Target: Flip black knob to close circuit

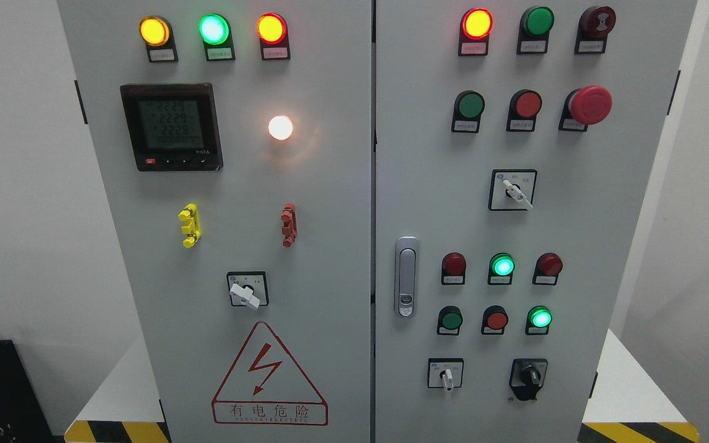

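Observation:
The black knob sits at the lower right of the grey electrical cabinet's right door, on a light square plate with a black edge, its pointer near upright and leaning slightly right. Neither of my hands shows anywhere in the head view. Nothing touches the knob.
White-handled selector switches, push buttons, lit indicator lamps and a red emergency mushroom button fill the doors. A door latch sits by the centre seam. A digital meter and a hazard triangle are on the left door.

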### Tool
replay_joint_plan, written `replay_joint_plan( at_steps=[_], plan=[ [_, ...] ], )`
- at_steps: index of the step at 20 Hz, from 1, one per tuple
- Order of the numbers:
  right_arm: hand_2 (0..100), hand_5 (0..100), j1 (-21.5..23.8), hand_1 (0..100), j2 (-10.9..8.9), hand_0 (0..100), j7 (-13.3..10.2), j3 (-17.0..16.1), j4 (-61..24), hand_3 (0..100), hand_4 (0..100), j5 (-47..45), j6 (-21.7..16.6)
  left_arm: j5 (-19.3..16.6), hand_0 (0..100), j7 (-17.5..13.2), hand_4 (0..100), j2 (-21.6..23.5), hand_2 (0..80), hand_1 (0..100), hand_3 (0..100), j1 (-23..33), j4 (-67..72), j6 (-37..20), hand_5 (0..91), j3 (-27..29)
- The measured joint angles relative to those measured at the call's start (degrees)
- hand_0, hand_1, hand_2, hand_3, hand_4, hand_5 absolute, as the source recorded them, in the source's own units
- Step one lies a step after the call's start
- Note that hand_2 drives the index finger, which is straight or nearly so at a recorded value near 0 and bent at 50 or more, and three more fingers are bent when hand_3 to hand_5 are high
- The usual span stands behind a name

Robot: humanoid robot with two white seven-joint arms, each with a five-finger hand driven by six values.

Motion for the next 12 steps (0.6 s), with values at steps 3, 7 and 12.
replay_joint_plan(
  at_steps=[3,7,12],
  plan=[
    [0,0,0.0,0,0.26,0,0.0,0.0,0.0,0,0,0.0,-0.1,0.0,0,0.0,3,0.0,0.0,0,5,0.0,0.0,0.0,0.0,0.0],
    [0,0,0.0,0,0.70,0,0.2,0.0,0.0,0,0,0.0,-0.2,0.0,0,0.0,3,0.0,0.0,0,5,0.0,0.0,0.0,0.0,0.0],
    [0,0,0.5,0,1.25,0,6.4,-0.1,-2.3,0,0,-0.1,-0.6,0.0,0,0.0,3,0.0,0.0,0,5,0.0,0.0,0.0,0.0,0.0]
  ],
)
